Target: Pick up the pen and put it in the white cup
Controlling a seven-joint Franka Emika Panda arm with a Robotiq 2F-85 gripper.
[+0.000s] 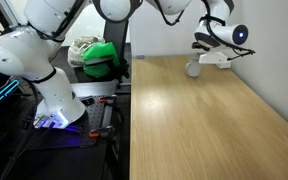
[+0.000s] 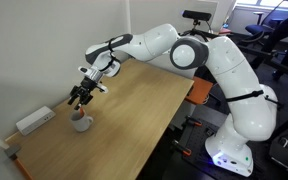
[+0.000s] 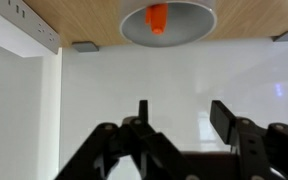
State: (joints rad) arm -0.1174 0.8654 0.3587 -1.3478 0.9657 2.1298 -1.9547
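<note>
The white cup (image 2: 82, 122) stands on the wooden table near its far corner, and it also shows in an exterior view (image 1: 194, 69). In the wrist view the cup (image 3: 189, 27) is seen from above, with the reddish-orange pen (image 3: 157, 18) lying inside it. My gripper (image 2: 79, 98) hangs a little above the cup, open and empty. It also shows in an exterior view (image 1: 201, 45). In the wrist view my fingers (image 3: 182, 110) are spread apart with nothing between them.
A flat white rectangular block (image 2: 34, 120) lies by the wall next to the cup, and it also shows in an exterior view (image 1: 216, 59) and in the wrist view (image 3: 29, 25). A green object (image 1: 102, 55) sits off the table beside the robot base (image 1: 54, 100). The white wall runs close behind the cup.
</note>
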